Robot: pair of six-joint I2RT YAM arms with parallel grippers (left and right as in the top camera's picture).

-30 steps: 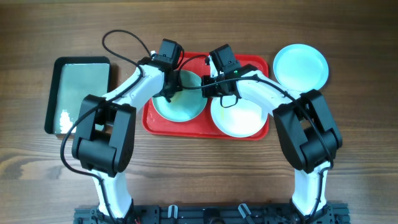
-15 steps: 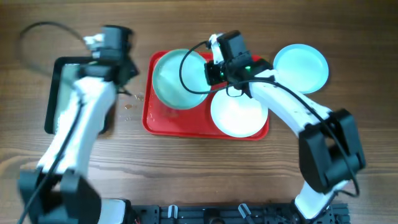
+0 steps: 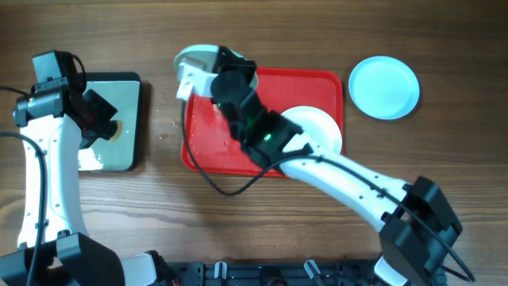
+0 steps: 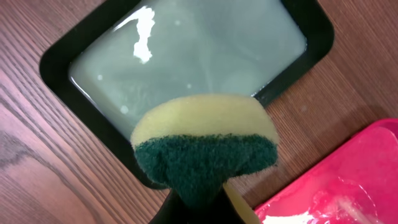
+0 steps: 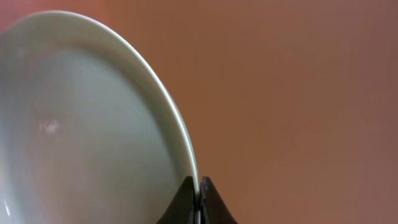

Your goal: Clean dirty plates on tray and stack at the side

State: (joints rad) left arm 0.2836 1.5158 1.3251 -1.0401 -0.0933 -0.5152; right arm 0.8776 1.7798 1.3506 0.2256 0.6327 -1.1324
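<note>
Since half a second ago the right arm has swung left across the red tray, carrying one aqua plate to the tray's far left corner. The left arm has moved left from the gap between the two trays to a spot over the middle of the dark tray.

Nearest the robot, the white plate lies flat in the right half of the red tray, its left side hidden under the right arm. A few drops of water lie on the table between the two trays.

Level with these, the left gripper is clenched on a sponge, yellow with a dark green scouring face. Its fingers squeeze the sponge into a wedge above the pale greenish liquid in the dark tray.

Farther out, the right gripper pinches the rim of the lifted aqua plate. The wrist view shows both fingers closed tight on its thin edge. The plate is tilted, held over the red tray's far left corner and partly past the rim.

At the far right, the second aqua plate rests flat on the table just beside the red tray.
</note>
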